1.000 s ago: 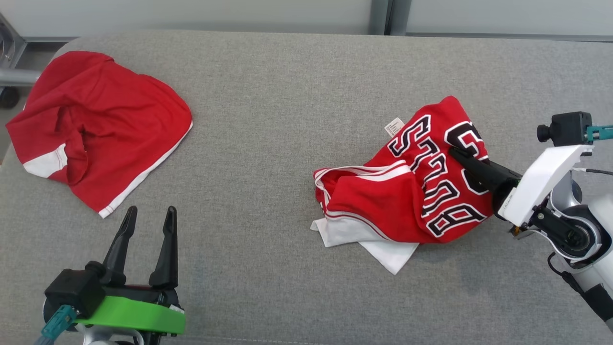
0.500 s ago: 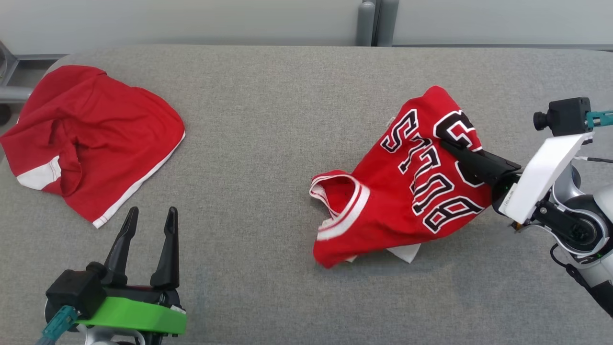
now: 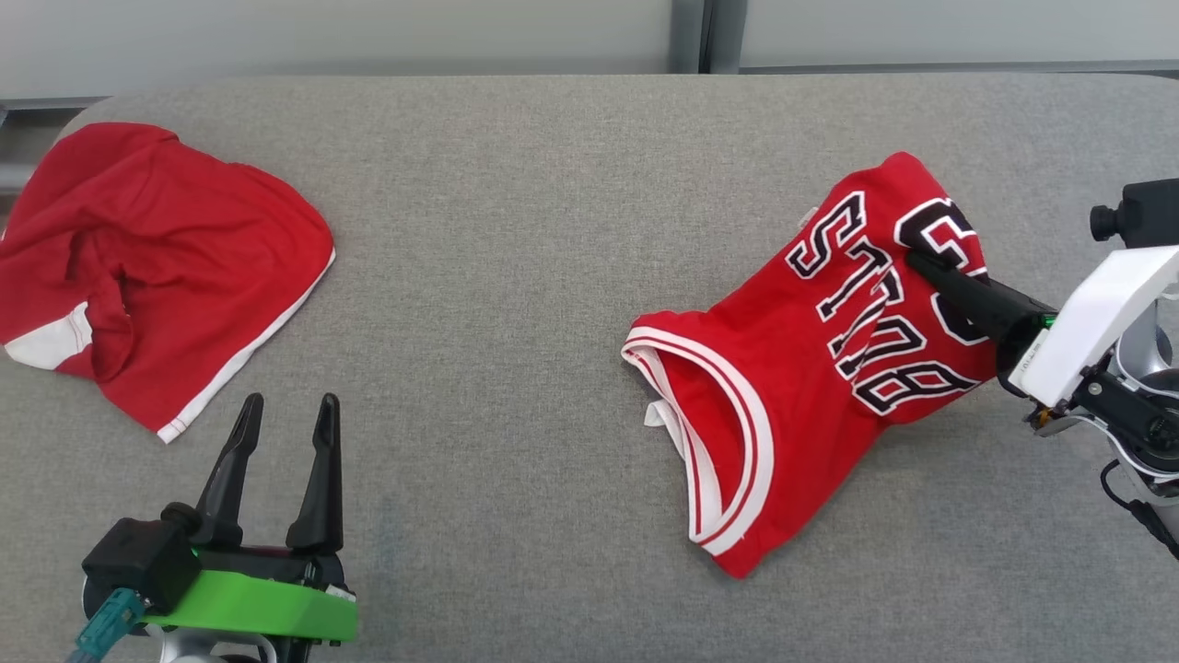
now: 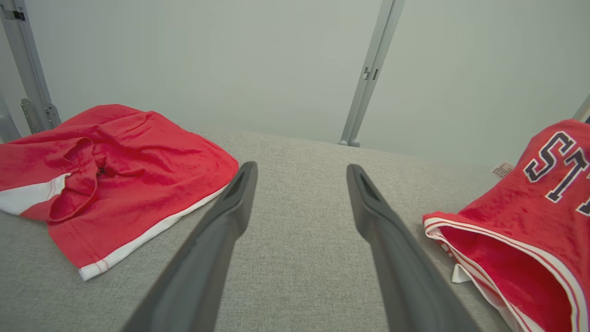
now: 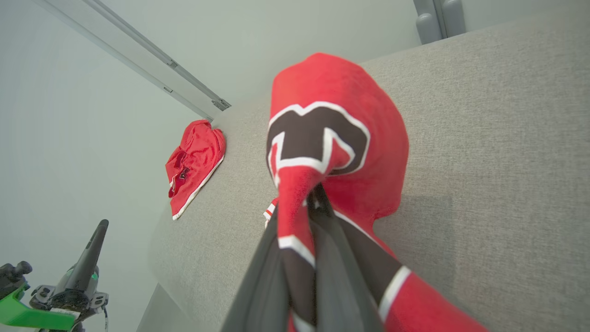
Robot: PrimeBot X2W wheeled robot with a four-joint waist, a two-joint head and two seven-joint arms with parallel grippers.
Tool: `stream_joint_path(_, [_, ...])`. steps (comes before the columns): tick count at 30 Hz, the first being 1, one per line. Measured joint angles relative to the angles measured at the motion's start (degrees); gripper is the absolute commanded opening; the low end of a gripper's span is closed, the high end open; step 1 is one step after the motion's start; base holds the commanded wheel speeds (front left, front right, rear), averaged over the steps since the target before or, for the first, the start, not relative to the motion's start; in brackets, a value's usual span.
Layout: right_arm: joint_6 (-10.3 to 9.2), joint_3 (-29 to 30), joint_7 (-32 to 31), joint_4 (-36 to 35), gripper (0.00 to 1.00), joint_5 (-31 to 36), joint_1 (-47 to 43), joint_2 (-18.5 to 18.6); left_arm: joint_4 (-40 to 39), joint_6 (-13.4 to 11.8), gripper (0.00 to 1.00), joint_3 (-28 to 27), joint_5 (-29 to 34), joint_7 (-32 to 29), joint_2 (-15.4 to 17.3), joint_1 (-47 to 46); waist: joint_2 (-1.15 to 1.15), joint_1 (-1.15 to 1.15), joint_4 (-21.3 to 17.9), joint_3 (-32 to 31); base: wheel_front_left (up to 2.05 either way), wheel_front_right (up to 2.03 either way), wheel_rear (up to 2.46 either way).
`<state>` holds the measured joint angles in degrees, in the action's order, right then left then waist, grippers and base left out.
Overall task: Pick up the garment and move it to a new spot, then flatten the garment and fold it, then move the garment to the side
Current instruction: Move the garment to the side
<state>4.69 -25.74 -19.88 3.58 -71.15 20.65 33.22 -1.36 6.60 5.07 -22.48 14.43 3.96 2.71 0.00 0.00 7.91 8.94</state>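
Right end effector clamps jersey on tabletop's right side, pinched fold shown at its wrist; left end effector gapes, facing bare middle.

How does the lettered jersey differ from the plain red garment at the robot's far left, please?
The lettered jersey carries black-and-white lettering; the plain garment has none. The jersey is pinched by the right end effector and partly raised; the plain garment lies crumpled, nothing gripping it. Both are red with white trim, on the grey surface.
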Motion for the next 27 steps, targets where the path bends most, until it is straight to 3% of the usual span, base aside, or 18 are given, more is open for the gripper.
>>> stream_joint_path(13, [-5.03, 6.2, 1.2, 7.9, 0.0, -2.8, -1.1, 2.3, -2.1, 0.3, 1.0, 0.6, 1.9, 0.0, 1.4, -0.1, 0.0, 0.0, -2.3, 5.1, 0.0, 0.0, 0.0])
stream_joint_path(21, [-9.18, 9.2, 2.0, 13.1, 0.0, 0.5, 3.2, 7.6, -4.2, 0.4, 1.0, 0.8, 3.1, -0.8, 3.4, -1.7, 0.0, 0.0, -3.8, 9.2, 0.0, 0.0, 0.0])
stream_joint_path(27, [-10.37, 9.3, 2.8, 16.0, 0.0, 6.4, 8.1, 12.3, -6.2, 0.4, 1.0, 1.0, 3.6, -1.9, 4.5, -3.2, 0.0, 0.0, -4.4, 12.5, 0.0, 0.0, 0.0])
